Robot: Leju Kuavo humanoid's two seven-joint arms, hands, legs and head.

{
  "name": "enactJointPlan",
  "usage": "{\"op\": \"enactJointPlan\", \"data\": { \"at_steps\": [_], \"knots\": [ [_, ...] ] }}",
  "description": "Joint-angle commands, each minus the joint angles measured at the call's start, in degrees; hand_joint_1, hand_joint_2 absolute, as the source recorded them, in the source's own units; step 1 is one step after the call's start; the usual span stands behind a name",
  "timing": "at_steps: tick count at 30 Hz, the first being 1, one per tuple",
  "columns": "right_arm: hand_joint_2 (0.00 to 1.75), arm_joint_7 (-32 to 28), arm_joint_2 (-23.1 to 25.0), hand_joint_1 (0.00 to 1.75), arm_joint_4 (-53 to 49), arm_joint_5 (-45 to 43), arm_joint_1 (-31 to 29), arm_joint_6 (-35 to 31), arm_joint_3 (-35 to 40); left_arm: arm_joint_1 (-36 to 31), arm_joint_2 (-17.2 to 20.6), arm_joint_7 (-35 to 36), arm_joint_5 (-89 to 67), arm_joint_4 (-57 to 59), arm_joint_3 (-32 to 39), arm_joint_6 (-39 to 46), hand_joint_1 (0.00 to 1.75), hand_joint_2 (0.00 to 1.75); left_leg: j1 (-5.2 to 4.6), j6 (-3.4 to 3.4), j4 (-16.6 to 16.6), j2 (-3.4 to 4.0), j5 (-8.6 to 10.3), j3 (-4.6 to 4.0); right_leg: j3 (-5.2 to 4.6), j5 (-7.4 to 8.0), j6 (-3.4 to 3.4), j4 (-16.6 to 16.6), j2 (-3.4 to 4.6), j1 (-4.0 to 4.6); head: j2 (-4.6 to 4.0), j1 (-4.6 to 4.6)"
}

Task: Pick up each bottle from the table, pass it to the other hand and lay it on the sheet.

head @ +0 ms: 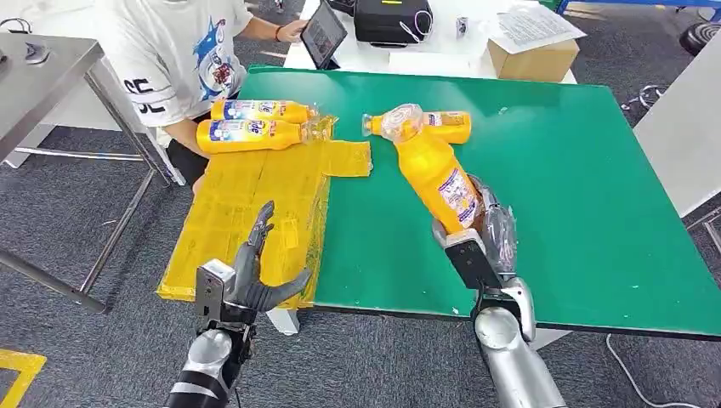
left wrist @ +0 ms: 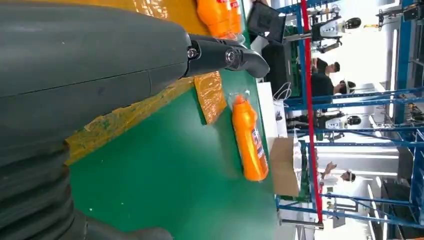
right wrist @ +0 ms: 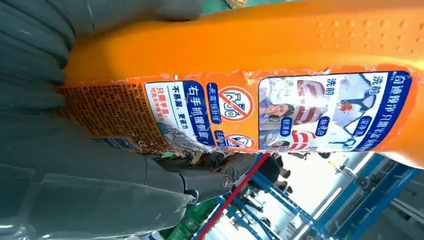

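My right hand (head: 485,228) grips the base of an orange bottle (head: 434,166) over the green table (head: 561,170); its clear-wrapped cap points away from me. In the right wrist view the bottle's label (right wrist: 280,110) lies against my fingers (right wrist: 200,180). A second orange bottle (head: 442,125) lies on the table behind the held one's cap; the left wrist view shows it too (left wrist: 248,137). Two more bottles (head: 255,123) lie side by side at the far end of the yellow sheet (head: 246,212). My left hand (head: 255,276) hovers open over the sheet's near end, fingers spread.
A person in a white shirt (head: 183,51) sits behind the sheet holding a tablet (head: 323,34). A steel table (head: 42,76) stands at the left. A cardboard box (head: 531,55) and black case (head: 391,19) sit beyond the green table.
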Motion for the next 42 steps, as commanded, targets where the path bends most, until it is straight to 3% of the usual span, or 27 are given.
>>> {"op": "enactJointPlan", "data": {
  "at_steps": [1, 5, 8, 12, 13, 15, 16, 22, 28, 42],
  "knots": [
    [1.75, -5.2, 2.8, 1.75, -1.5, -4.0, 0.0, -2.3, -3.7, -0.8, 1.4, 1.1, 3.9, -0.1, -2.1, -3.5, 0.00, 1.75, 0.05, -0.08, 0.0, 0.05, -0.06, 0.14, 0.12, -0.04, -0.09, 0.0, 0.10, 0.05, 0.00, 0.00],
    [1.75, -9.1, 4.3, 1.75, -5.8, -5.6, 2.7, -6.1, -5.8, -0.1, 3.3, 3.6, 10.4, -3.6, -6.1, -8.3, 0.00, 1.75, 0.06, -0.12, 0.0, 0.01, -0.09, 0.16, 0.15, -0.08, -0.13, 0.0, 0.07, 0.05, 0.00, 0.02],
    [1.75, -10.0, 5.1, 1.75, -5.5, -7.9, 3.4, -6.2, -7.3, -0.4, 4.9, 2.4, 7.0, -6.0, -8.1, -5.1, 0.00, 1.75, 0.05, -0.11, 0.0, -0.03, -0.07, 0.11, 0.12, -0.08, -0.12, 0.0, 0.03, 0.04, 0.00, 0.02],
    [1.75, -13.6, 6.7, 1.75, 0.3, -10.2, 4.7, 2.4, -4.0, -0.9, 5.8, 4.3, 10.4, -6.1, -9.9, -10.4, 0.00, 1.75, 0.08, -0.12, 0.0, 0.04, -0.07, 0.17, 0.16, -0.05, -0.13, 0.0, 0.10, 0.07, 0.00, 0.00],
    [1.75, -13.5, 9.4, 1.75, 7.6, 1.3, 5.8, 4.0, 2.8, -1.8, 6.8, 11.4, 18.6, -2.1, -12.3, -19.8, 0.00, 1.75, 0.06, -0.09, 0.0, 0.02, -0.03, 0.10, 0.10, -0.01, -0.09, -0.1, 0.06, 0.06, 0.00, 0.00],
    [1.75, -15.8, 13.6, 1.75, 20.0, 1.9, 4.3, -8.7, 12.0, -3.5, 6.5, 7.8, 18.3, 3.8, -14.6, -19.6, 0.00, 1.75, 0.17, -0.20, -0.2, 0.25, -0.09, 0.52, 0.45, 0.00, -0.22, -0.3, 0.32, 0.16, 0.00, 0.02],
    [1.75, -15.8, 13.9, 1.75, 20.7, 1.6, 4.2, -9.7, 12.9, -3.5, 6.5, 7.5, 18.3, 4.1, -14.7, -19.6, 0.00, 1.75, 0.16, -0.20, -0.2, 0.25, -0.11, 0.52, 0.45, -0.01, -0.22, -0.2, 0.33, 0.15, 0.00, 0.00],
    [1.75, -15.8, 11.4, 1.75, 20.2, 0.0, 3.2, -8.1, 14.4, -3.8, 6.8, 7.4, 18.3, 3.5, -15.0, -18.9, 0.00, 1.75, 0.21, -0.20, -0.2, 0.21, -0.10, 0.32, 0.23, -0.09, -0.20, -0.1, 0.19, 0.19, 0.00, 0.04],
    [1.75, -15.8, 14.2, 1.75, 24.8, 1.1, 3.1, -9.9, 19.0, -4.6, 6.4, 7.8, 18.3, 5.6, -15.3, -17.7, 0.00, 1.75, 0.16, -0.14, -0.1, 0.28, -0.10, 0.22, 0.15, -0.07, -0.16, -0.1, 0.28, 0.13, 0.00, 0.04],
    [1.75, -14.0, 15.4, 1.75, 33.5, 3.7, 0.8, -9.4, 21.5, -3.7, 6.5, 8.2, 19.5, 5.6, -14.8, -17.7, 0.00, 1.75, 0.17, -0.15, -0.1, 0.17, -0.08, 0.17, 0.11, -0.07, -0.16, -0.1, 0.16, 0.15, 0.00, 0.04]
  ]
}}
